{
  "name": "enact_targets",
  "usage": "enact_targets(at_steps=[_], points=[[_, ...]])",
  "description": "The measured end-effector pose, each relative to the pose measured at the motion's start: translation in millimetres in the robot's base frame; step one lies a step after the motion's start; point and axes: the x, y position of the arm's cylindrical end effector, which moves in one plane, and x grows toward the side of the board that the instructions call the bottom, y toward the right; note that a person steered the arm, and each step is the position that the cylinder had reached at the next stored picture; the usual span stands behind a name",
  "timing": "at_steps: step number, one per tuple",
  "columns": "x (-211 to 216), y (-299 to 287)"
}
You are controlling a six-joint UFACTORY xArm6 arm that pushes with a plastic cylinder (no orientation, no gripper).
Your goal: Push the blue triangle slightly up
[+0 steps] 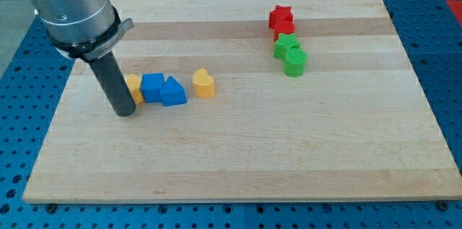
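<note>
1. My tip (125, 113) sits on the wooden board (238, 164), at the view's left. It is a plain rod, so it holds nothing.
2. My rod stands right in front of an orange block (134, 87) and hides part of it. I cannot tell if they touch.
3. The blue triangle (173, 92) is to the view's right of my tip, touching a blue cube (152, 86).
4. A yellow heart block (204, 84) sits near the triangle.
5. A red star (281, 20), a green star (286, 45) and a green round block (295, 62) sit far off, at the view's top right.
</note>
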Motion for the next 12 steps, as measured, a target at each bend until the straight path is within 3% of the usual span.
enact_targets(at_steps=[3,8,10,12], points=[[3,67],[-14,82],[5,123],[-31,173]])
